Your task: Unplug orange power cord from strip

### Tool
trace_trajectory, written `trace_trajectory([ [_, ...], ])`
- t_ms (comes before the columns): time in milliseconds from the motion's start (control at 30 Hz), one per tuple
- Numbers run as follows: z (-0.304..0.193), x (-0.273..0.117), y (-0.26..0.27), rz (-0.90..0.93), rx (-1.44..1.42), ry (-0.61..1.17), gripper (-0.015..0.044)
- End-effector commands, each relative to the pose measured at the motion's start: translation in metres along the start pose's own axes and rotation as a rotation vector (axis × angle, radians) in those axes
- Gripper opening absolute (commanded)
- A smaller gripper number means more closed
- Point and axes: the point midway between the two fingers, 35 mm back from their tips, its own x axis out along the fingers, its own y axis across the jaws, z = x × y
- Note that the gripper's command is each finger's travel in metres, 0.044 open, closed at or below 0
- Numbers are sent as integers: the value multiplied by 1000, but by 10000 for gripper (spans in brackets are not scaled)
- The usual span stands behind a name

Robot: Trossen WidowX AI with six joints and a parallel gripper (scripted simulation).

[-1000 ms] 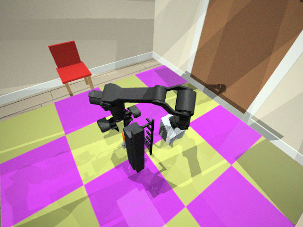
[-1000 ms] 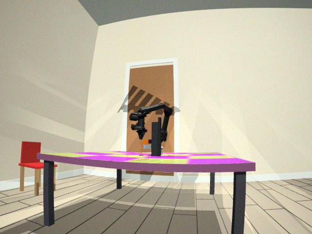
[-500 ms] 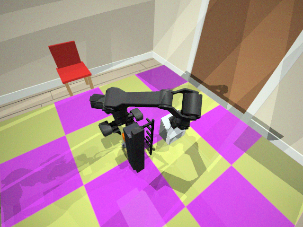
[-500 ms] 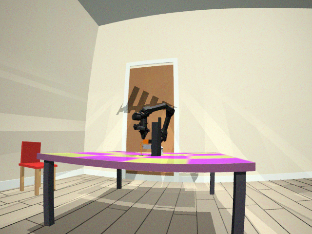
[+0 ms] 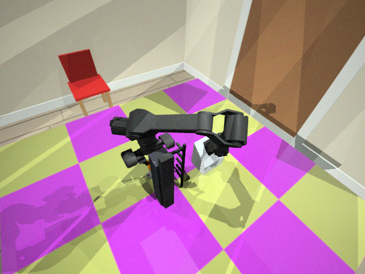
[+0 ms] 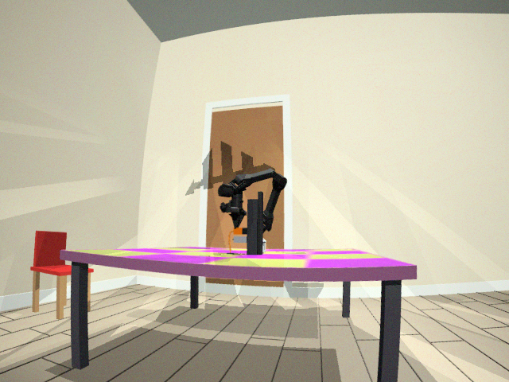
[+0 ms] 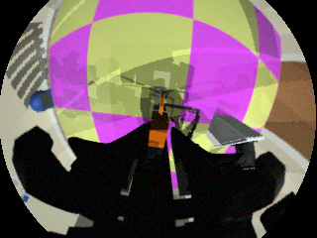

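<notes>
The dark power strip (image 5: 165, 182) (image 6: 252, 230) stands upright on the table. The orange plug (image 5: 149, 165) (image 6: 238, 231) (image 7: 158, 138) sticks out sideways from the strip's left side in the exterior view, its dark end against the strip. Its orange cord (image 6: 229, 241) (image 7: 161, 101) hangs down to the table. My gripper (image 6: 237, 227) (image 7: 158, 128) is partly open and points down at the plug. In the wrist view the plug shows in the gap between the fingers. The fingers do not visibly clamp it. The strip hides part of the fingertips in the top view.
A grey piece (image 6: 239, 239) sits just below the plug. A black barred rack (image 5: 182, 165) stands beside the strip. A white angular block (image 5: 203, 162) stands by my arm's base. The table (image 6: 246, 269) is checkered. A red chair (image 5: 88, 87) (image 6: 50, 252) stands beyond it.
</notes>
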Motion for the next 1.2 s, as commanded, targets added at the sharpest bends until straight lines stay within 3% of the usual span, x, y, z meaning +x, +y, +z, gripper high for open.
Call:
trace_trajectory([
  [0,-1,5,0,0,2,3,160],
  [300,-2,12,0,0,2,3,160],
  [433,-1,9,0,1,-1,0,55],
  [700,-1,9,0,1,-1,0,2],
  [1167,18,8,2,1,0,-2,0],
])
